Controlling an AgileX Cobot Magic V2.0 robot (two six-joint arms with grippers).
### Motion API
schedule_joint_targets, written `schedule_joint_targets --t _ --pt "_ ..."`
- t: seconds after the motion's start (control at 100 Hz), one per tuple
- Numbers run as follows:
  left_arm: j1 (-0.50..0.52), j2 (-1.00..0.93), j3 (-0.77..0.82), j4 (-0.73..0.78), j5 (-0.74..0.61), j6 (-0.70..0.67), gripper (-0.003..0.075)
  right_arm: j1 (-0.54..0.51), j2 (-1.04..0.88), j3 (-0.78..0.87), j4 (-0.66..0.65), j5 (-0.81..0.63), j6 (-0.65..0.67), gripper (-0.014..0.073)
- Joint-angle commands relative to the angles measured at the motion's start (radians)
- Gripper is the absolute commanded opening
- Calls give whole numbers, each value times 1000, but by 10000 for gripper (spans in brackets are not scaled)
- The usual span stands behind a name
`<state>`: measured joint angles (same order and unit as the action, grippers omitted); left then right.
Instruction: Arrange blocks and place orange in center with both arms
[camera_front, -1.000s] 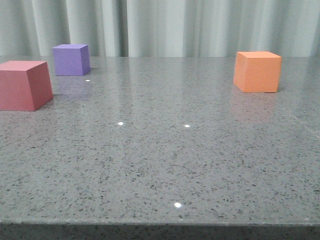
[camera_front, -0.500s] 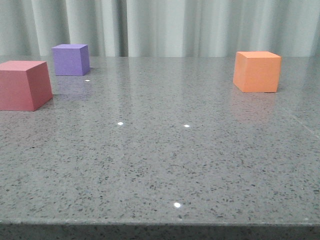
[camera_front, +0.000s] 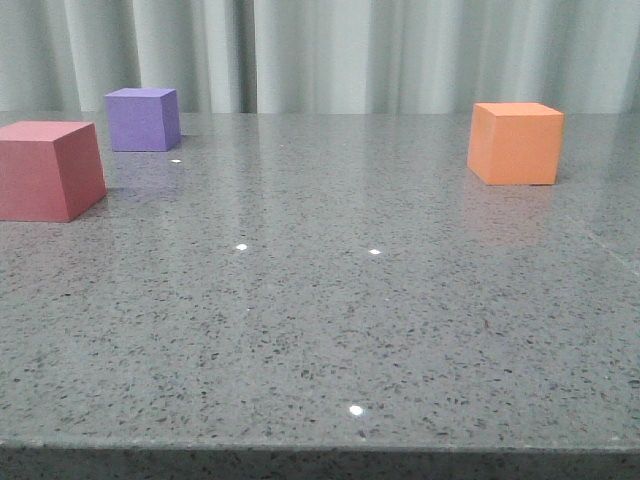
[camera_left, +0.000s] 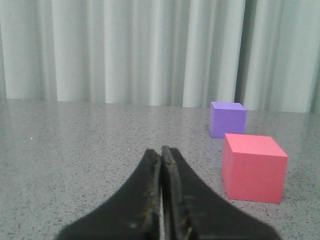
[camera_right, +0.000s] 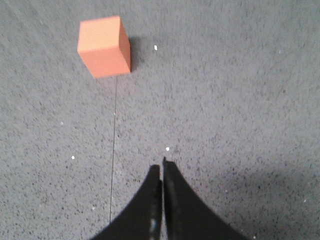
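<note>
Three cubes rest on the grey speckled table (camera_front: 320, 330). The orange cube (camera_front: 515, 143) stands at the back right, the purple cube (camera_front: 143, 119) at the back left, and the pinkish-red cube (camera_front: 48, 170) in front of the purple one at the left edge. Neither gripper shows in the front view. My left gripper (camera_left: 161, 150) is shut and empty, low over the table, with the pinkish-red cube (camera_left: 254, 166) and purple cube (camera_left: 227, 119) ahead of it to one side. My right gripper (camera_right: 161, 165) is shut and empty, well short of the orange cube (camera_right: 104, 46).
A pale curtain (camera_front: 330, 55) hangs behind the table's far edge. The table's front edge (camera_front: 320, 445) runs along the bottom of the front view. A thin seam (camera_right: 113, 150) crosses the tabletop beside my right gripper.
</note>
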<state>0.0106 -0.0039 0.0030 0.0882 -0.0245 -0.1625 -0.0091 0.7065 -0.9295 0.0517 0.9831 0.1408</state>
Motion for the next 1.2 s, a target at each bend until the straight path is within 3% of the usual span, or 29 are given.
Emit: schedule_joint_targets --t 0.0,0.17,0.26,0.46,0.68,1.19 --pt "2 -36 42 -2 -78 1 -20 -7 33 -34 14 -28 -6 206" --pt "2 -36 42 -2 -78 1 -20 -7 49 -34 16 -44 -7 674" --pt "2 -36 42 -2 -78 1 -20 -7 49 -33 16 -89 -7 633" --pt "2 -36 42 -2 -78 1 -20 28 124 -76 99 -125 -50 633" --pt "2 -36 42 -2 -78 1 -20 127 325 -181 84 -185 -57 633" --pt "2 -36 42 -2 -78 1 -20 161 784 -479 54 -220 -57 633"
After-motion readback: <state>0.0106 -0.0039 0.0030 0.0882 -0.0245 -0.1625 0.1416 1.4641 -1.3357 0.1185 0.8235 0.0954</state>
